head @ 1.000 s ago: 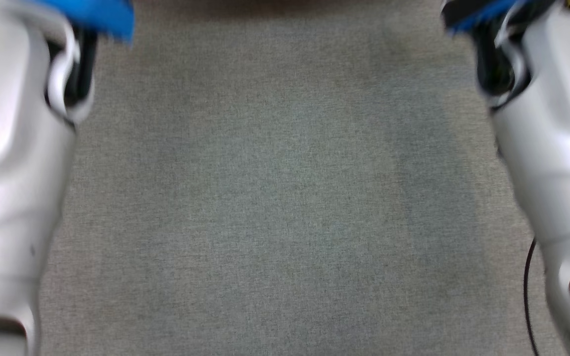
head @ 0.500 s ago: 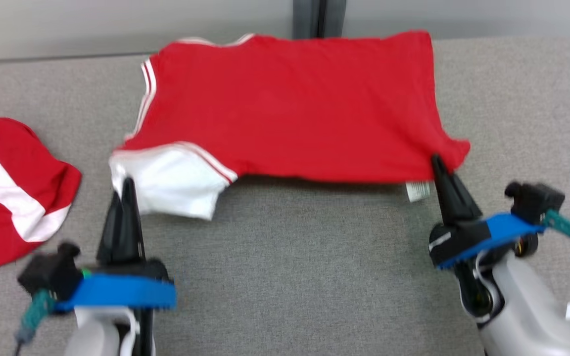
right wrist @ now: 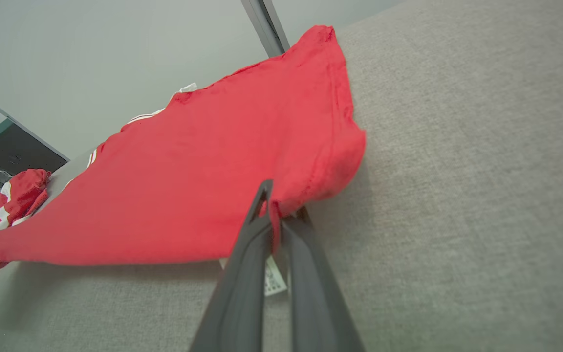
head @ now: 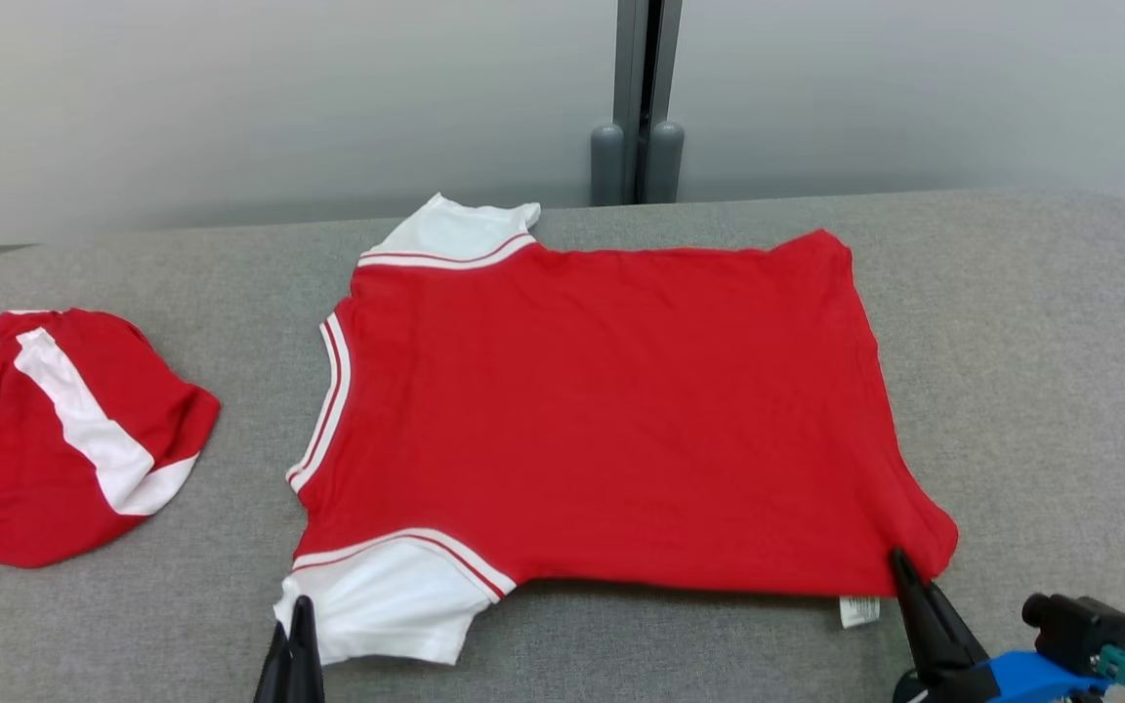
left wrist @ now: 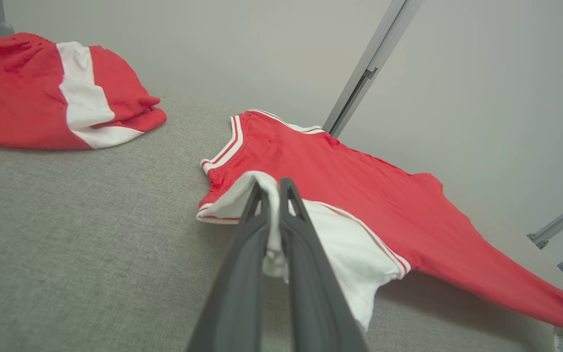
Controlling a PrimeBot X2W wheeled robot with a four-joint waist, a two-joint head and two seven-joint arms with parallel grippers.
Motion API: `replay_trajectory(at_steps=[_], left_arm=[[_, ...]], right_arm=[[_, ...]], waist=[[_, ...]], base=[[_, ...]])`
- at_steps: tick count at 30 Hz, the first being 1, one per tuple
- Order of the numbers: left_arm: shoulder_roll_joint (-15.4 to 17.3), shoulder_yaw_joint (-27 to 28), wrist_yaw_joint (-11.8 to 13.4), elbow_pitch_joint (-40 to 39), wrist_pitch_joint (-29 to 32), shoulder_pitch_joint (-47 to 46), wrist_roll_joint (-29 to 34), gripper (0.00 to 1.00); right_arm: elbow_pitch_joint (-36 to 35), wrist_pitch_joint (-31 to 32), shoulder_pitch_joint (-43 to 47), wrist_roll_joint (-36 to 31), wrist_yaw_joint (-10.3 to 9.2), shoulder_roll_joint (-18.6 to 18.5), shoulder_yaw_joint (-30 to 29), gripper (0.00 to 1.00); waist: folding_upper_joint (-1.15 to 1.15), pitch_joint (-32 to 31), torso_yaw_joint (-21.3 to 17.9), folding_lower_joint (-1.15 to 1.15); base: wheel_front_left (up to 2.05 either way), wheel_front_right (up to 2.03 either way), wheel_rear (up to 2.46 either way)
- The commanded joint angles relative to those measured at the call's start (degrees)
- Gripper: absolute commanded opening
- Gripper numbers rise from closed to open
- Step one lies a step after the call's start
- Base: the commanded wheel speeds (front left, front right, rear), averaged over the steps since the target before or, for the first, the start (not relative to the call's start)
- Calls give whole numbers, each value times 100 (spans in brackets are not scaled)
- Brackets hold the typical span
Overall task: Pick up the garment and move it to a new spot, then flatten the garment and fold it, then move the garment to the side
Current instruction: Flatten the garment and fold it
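Observation:
The garment (head: 602,420) is a red shirt with white sleeves and white-red trim, spread out on the grey table (head: 1041,322), neck to the left. My left gripper (head: 299,610) is shut on the near white sleeve (left wrist: 340,244), cloth pinched between its fingers (left wrist: 242,254). My right gripper (head: 899,564) is shut on the near hem corner (right wrist: 330,166), which lifts slightly off the table; a white label (right wrist: 274,281) hangs below it. In both wrist views the near edge of the garment (right wrist: 164,195) is raised and taut between the two grips.
A second red and white garment (head: 45,430) lies bunched at the table's left edge, also in the left wrist view (left wrist: 42,90). A grey wall with a vertical post (head: 636,107) stands behind the table. Bare grey table surface lies to the right and in front.
The head camera has tilted up from the bare table to the whole garment. Both grippers stay shut on the garment's near edge, which now lies further spread out.

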Motion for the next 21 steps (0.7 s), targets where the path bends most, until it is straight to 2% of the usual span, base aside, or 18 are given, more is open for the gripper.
replay_trajectory(at_steps=[1, 9, 21], left_arm=[[31, -39, 40, -65, 16, 97, 70, 0], [39, -190, 27, -148, 93, 246, 69, 0], [259, -206, -62, -38, 200, -48, 113, 0]], right_arm=[[-133, 87, 224, -135, 1, -22, -57, 0], [-840, 528, 824, -331, 1, 266, -542, 0], [-1347, 1121, 857, -568, 1, 582, -846, 0]], waist=[[0, -58, -5, 2], [0, -154, 16, 2], [0, -126, -68, 2]], base=[[0, 0, 0], [0, 0, 0], [0, 0, 0]])
